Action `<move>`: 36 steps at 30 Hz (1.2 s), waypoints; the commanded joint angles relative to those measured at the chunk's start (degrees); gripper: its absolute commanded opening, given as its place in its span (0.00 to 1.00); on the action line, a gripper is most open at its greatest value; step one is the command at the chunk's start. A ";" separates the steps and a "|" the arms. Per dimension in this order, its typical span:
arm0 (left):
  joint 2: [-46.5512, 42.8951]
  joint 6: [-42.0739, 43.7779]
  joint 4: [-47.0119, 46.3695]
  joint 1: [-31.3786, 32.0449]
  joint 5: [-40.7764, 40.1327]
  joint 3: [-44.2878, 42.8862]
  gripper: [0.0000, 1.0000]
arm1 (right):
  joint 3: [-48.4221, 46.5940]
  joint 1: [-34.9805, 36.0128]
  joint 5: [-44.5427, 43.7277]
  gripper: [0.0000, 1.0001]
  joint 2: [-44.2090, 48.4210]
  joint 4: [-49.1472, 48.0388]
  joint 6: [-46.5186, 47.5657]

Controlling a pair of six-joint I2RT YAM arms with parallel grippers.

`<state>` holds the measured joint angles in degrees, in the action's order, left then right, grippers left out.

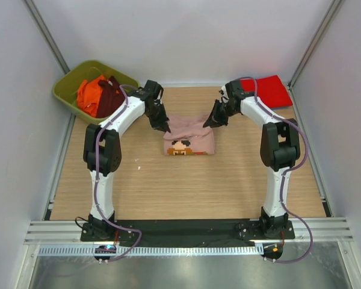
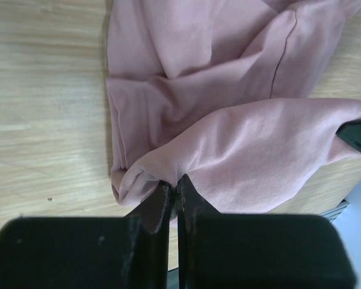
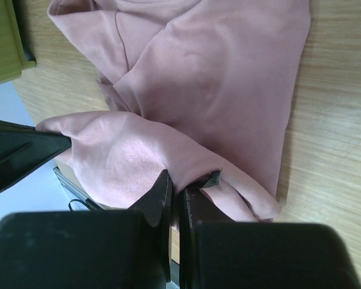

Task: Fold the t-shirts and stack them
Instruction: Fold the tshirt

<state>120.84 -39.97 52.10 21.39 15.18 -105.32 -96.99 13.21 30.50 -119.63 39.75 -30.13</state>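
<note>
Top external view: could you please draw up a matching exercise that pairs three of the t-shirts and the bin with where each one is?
Things:
1. dusty-pink t-shirt
2. red t-shirt
3. orange t-shirt
4. green bin

Places:
a. at the far left corner of the table
b. bunched inside the bin
c. lying flat at the far right corner
d. mid-table, pinched by the left gripper and the right gripper

Pairs: 1-d, 2-c, 3-b, 4-a.
</note>
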 commanded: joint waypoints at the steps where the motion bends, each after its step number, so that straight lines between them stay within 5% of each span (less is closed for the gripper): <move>1: 2.02 1.47 -0.68 -1.08 1.96 -3.57 0.00 | -3.64 -0.55 1.75 0.01 -1.04 -0.72 -0.37; 17: 11.08 2.09 -1.56 -1.88 2.49 -12.98 0.01 | -9.80 -2.05 2.37 0.02 -8.51 -3.01 -2.30; 21: 12.31 2.08 -1.12 -1.96 1.26 -14.21 0.07 | -10.67 -2.66 1.05 0.19 -9.65 -2.66 -2.04; 22: 12.23 2.26 -0.86 -1.96 0.73 -14.47 0.21 | -12.07 -2.93 0.79 0.23 -9.91 -2.31 -1.86; 28: 6.80 3.22 3.97 -2.23 -6.39 -18.33 0.48 | -26.73 -3.37 -7.11 0.59 -11.24 12.79 3.84; 32: 1.17 4.98 8.28 -2.23 -7.53 -20.10 0.50 | -25.89 -1.00 -17.90 0.70 -5.45 19.39 7.79; 36: -8.14 6.48 9.61 -2.14 -11.57 -10.57 0.50 | -18.95 8.46 -25.80 0.70 1.23 22.74 8.60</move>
<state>124.14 -35.94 58.74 19.49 7.88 -120.73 -118.80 13.08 13.80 -125.73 55.86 -24.45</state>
